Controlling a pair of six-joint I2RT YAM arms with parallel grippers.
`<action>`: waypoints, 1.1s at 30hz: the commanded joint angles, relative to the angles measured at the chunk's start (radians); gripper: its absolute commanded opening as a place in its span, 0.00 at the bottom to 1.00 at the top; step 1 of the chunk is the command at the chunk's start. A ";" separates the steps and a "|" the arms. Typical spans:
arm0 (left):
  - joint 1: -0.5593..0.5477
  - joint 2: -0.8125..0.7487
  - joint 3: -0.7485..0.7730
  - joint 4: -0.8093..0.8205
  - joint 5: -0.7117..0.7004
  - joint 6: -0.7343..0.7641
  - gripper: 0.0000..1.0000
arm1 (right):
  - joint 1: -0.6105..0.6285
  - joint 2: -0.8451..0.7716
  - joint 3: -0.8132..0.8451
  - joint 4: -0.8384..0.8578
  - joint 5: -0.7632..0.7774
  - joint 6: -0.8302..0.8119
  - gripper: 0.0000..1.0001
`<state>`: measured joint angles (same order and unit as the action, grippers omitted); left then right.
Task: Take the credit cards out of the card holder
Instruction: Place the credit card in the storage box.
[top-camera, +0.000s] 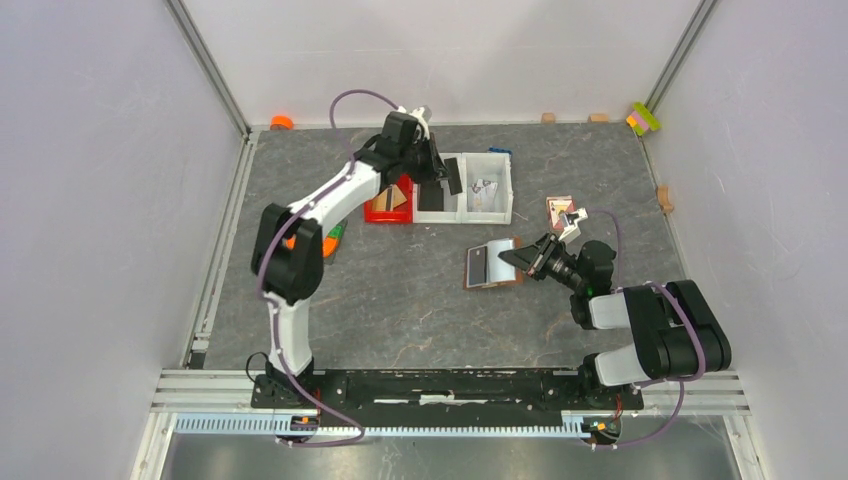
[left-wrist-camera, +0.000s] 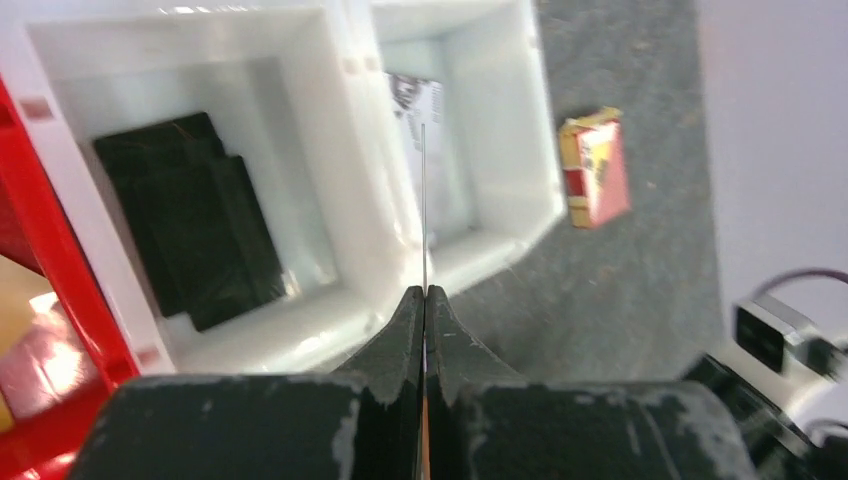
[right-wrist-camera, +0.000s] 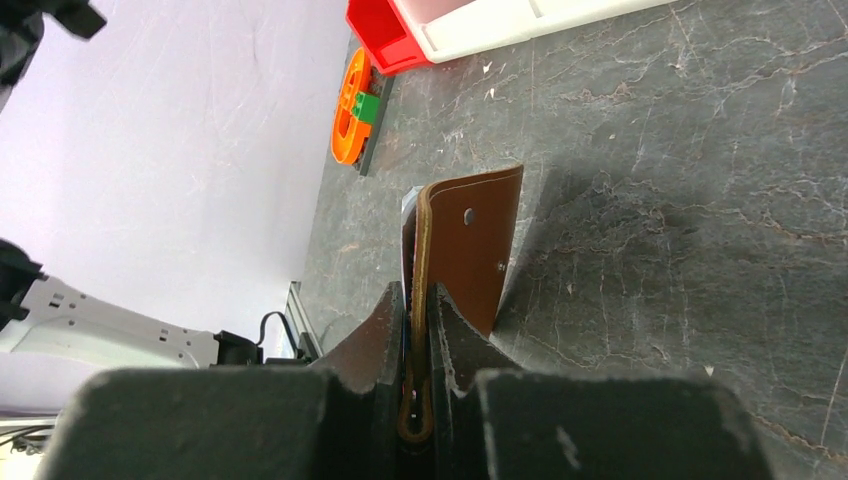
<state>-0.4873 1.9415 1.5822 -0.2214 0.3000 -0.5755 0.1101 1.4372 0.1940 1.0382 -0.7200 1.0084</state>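
The left hand (left-wrist-camera: 425, 298) pinches a credit card (left-wrist-camera: 424, 190) edge-on above the divider (left-wrist-camera: 355, 150) of the white bin (left-wrist-camera: 542, 150), at 12 o'clock from the card holder (right-wrist-camera: 480, 240) that the right hand (right-wrist-camera: 420, 300) clamps above the tabletop (right-wrist-camera: 700, 200); dropped here, it may catch the wall and tip out.

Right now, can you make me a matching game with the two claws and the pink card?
Things: 1 left claw; 2 right claw; 3 pink card.
States: A lying on the table; B pinching the brown card holder; C pinching a credit card over the white bin.
Pairs: 1-C, 2-B, 3-A.
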 joint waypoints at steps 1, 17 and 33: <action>0.006 0.145 0.235 -0.261 -0.123 0.136 0.02 | -0.003 -0.012 -0.010 0.091 0.010 0.014 0.00; 0.080 0.306 0.468 -0.442 -0.044 0.217 0.02 | -0.004 -0.011 -0.016 0.120 0.006 0.039 0.00; 0.080 0.467 0.627 -0.517 0.099 0.177 0.03 | -0.003 0.013 -0.014 0.141 0.001 0.051 0.00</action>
<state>-0.4038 2.3932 2.1521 -0.7307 0.3260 -0.4099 0.1101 1.4422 0.1810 1.1007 -0.7166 1.0512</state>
